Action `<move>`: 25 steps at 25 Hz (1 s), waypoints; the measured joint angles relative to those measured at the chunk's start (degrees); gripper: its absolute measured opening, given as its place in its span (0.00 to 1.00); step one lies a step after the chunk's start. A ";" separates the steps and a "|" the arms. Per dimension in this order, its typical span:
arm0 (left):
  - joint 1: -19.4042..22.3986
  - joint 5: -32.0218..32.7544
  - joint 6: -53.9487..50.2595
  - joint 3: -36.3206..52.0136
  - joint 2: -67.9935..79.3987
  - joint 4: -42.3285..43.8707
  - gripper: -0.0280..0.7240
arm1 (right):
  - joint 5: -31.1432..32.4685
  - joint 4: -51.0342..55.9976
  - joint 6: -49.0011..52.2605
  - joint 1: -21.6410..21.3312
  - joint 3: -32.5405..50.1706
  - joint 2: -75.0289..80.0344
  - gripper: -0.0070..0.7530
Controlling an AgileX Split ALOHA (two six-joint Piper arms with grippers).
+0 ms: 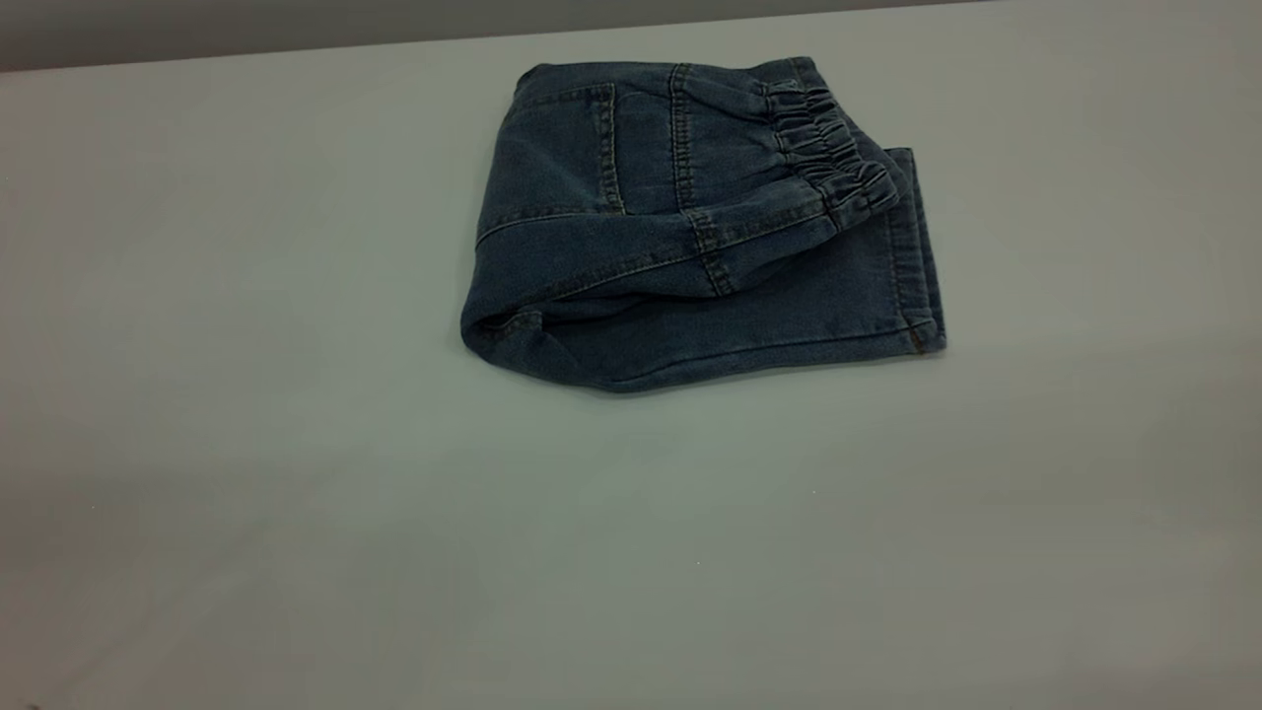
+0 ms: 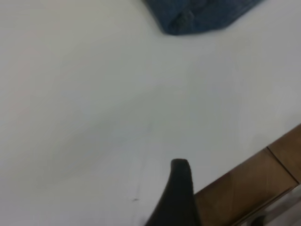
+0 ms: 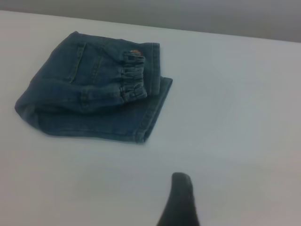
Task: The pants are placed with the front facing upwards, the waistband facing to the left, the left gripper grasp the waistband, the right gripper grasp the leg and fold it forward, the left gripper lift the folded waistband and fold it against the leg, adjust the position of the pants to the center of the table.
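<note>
The pants [image 1: 690, 227] lie folded into a compact blue denim bundle on the table [image 1: 296, 444], towards its far side and slightly right of the middle. The ruffled waistband [image 1: 833, 148] rests on top of the leg [image 1: 868, 286], near the hem at the right. Neither gripper shows in the exterior view. In the left wrist view only a dark part of my left gripper [image 2: 181, 193] shows, over bare table and far from a corner of the pants [image 2: 197, 14]. My right gripper [image 3: 181, 200] is likewise apart from the pants [image 3: 89, 103] and the waistband [image 3: 133, 77], holding nothing.
The table's edge runs close by the left gripper, with a brown wooden surface [image 2: 254, 183] beyond it. A grey wall [image 1: 197, 25] stands behind the table's far edge. Bare tabletop surrounds the pants on all sides.
</note>
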 joint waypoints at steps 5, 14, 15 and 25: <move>0.00 0.05 0.00 -0.05 0.00 0.35 0.81 | 0.00 0.00 0.00 0.00 0.00 0.00 0.68; 0.00 0.17 0.00 -0.10 0.00 0.35 0.81 | 0.05 0.04 -0.05 0.00 0.00 0.00 0.68; 0.00 0.17 0.00 -0.10 0.00 0.35 0.81 | 0.05 0.04 -0.05 0.00 0.00 0.00 0.68; 5.76 0.45 -0.01 -0.10 -8.86 0.00 0.81 | 0.11 0.04 -0.01 0.00 0.00 0.00 0.68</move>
